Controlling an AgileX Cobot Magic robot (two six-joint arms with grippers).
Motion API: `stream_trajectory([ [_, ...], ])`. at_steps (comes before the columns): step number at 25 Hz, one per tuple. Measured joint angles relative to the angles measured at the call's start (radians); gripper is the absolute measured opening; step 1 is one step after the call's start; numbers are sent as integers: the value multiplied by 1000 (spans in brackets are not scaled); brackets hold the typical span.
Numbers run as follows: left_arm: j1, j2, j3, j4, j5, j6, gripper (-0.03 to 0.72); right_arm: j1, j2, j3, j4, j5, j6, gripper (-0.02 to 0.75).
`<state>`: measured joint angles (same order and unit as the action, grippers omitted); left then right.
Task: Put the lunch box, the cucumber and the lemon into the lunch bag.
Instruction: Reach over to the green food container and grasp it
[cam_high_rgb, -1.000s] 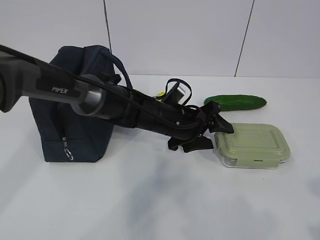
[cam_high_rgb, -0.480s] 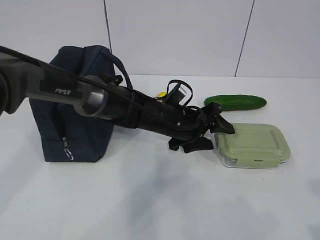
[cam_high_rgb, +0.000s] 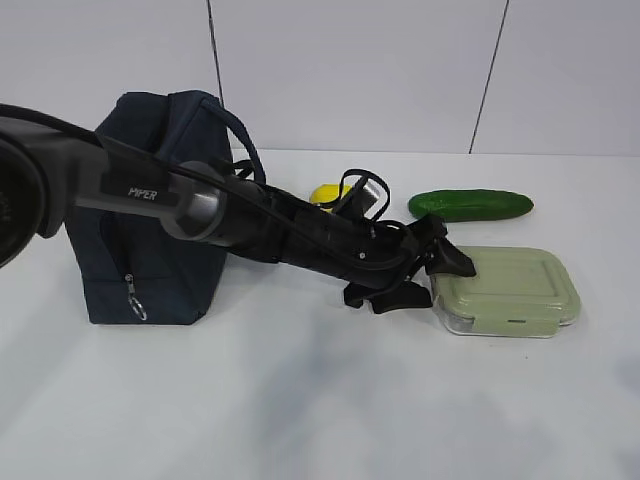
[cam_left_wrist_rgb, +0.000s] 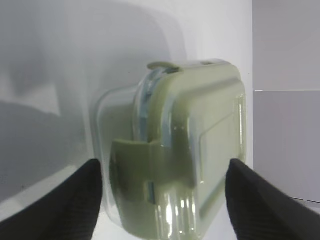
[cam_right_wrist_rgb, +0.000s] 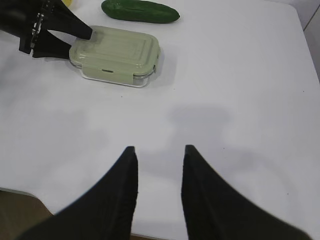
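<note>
The lunch box (cam_high_rgb: 512, 288), clear with a sage-green clip lid, lies flat on the white table at the right. My left gripper (cam_high_rgb: 438, 280) reaches across to its left end. In the left wrist view the lunch box (cam_left_wrist_rgb: 190, 145) fills the space between the fingers of the open left gripper (cam_left_wrist_rgb: 163, 167), with a small gap on each side. The cucumber (cam_high_rgb: 470, 204) lies behind the box. Part of the lemon (cam_high_rgb: 325, 192) shows behind the left arm. The navy lunch bag (cam_high_rgb: 150, 240) stands at the left. My right gripper (cam_right_wrist_rgb: 160, 148) hangs open over bare table, holding nothing.
The right wrist view shows the lunch box (cam_right_wrist_rgb: 117, 55), the cucumber (cam_right_wrist_rgb: 140, 11) and the left gripper (cam_right_wrist_rgb: 77, 44) far ahead, with the white table (cam_right_wrist_rgb: 235, 90) between. The table's near edge runs just under the right fingers. A white panelled wall (cam_high_rgb: 400, 70) stands behind.
The left arm has pushed a little to the right, so its fingers now reach around the lunch box's end, and its jaws have widened slightly. More of the lemon shows.
</note>
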<state>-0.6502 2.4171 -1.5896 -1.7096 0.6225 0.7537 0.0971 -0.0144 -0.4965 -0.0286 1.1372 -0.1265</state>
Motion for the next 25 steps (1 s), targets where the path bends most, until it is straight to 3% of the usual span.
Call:
stream_trajectory([
  [25, -10, 21, -30, 18, -7, 0, 545, 0, 0, 0, 0, 0, -1, 240],
])
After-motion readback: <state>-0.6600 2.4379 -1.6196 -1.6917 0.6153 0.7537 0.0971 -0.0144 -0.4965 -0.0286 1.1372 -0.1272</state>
